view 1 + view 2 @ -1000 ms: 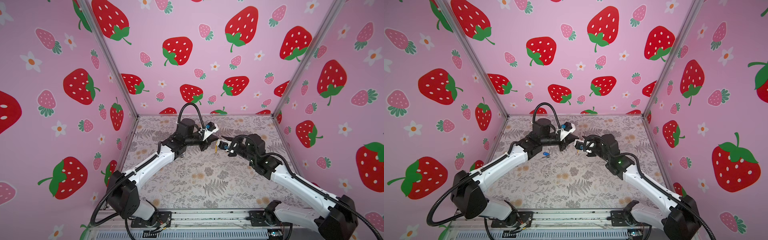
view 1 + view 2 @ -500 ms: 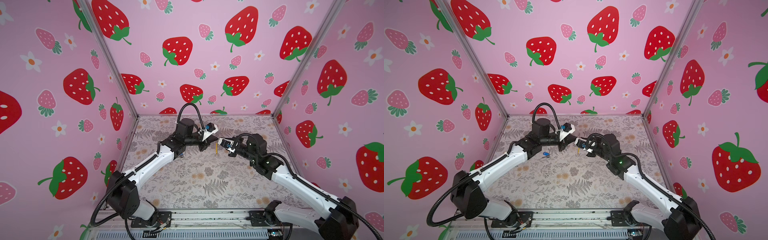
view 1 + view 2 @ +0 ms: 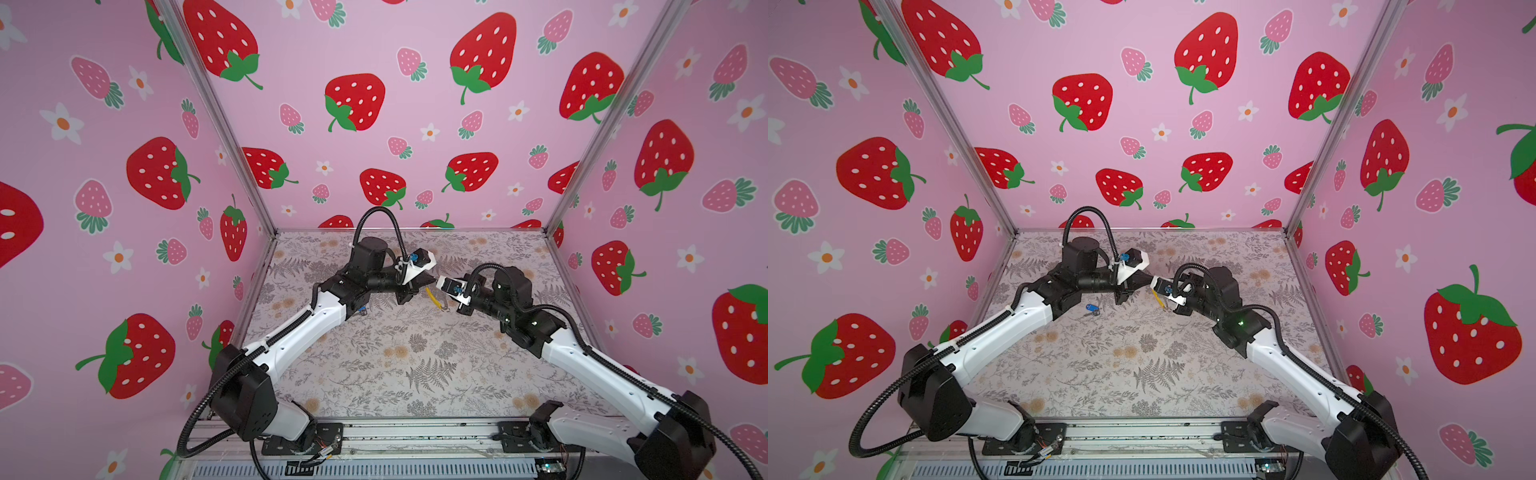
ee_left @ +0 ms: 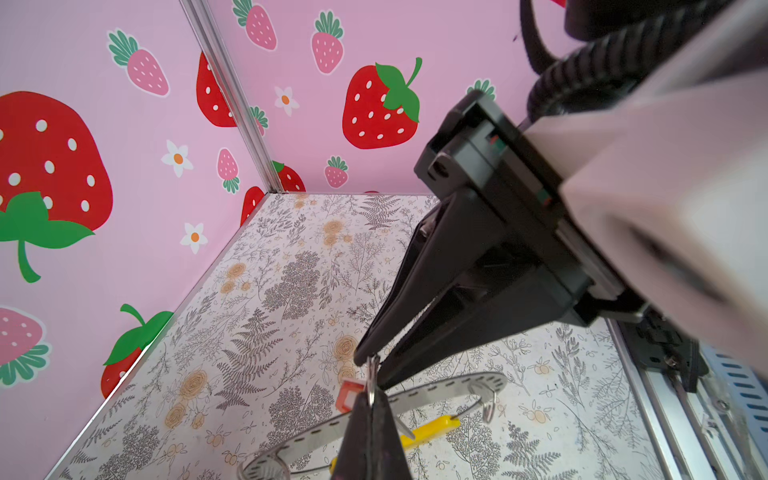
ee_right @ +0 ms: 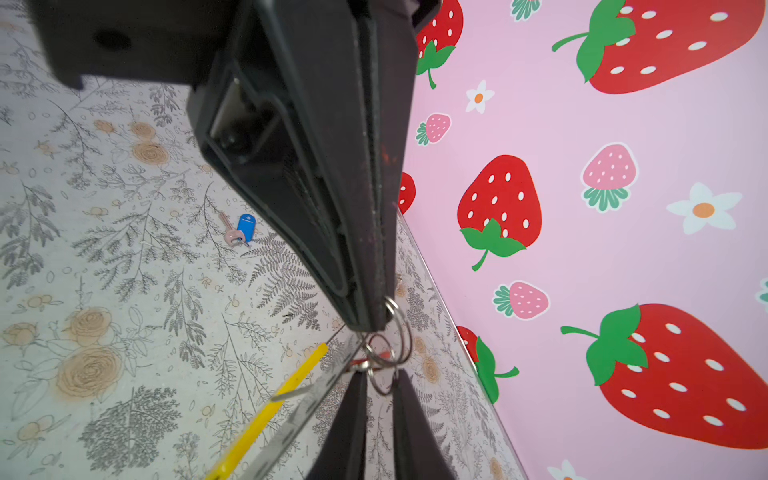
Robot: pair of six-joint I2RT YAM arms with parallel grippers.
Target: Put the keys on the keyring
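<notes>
- Where the two sets of fingertips meet above the surface [image 3: 1142, 374], the left hand [image 5: 369, 322] is closed on thin metal, judged to be one end of the keyring [image 4: 484, 380]; the hoop hangs from that point, its yellow segment [image 5: 270, 409] slanting down toward the surface.
- Right hand [image 4: 368, 361]: tip to tip with the left; its jaws stand narrowly apart about the small split rings [image 5: 380, 351]; whether they pinch one cannot be told.
- Red-tagged key [image 4: 347, 395]: just beside the left fingertips, at the junction itself; its blade is hidden, so its long axis cannot be told; whether it is threaded on the hoop is likewise unclear.
- Blue-tagged key [image 3: 1090, 308]: flat on the surface, well apart from both hands, just beside the left forearm; the left arm is nearer, yet that hand is occupied.
- Judgement: the coming move turns on aligning a split ring with the hoop's end; nothing else stands between them; the crowded fingertips themselves are the obstruction.
</notes>
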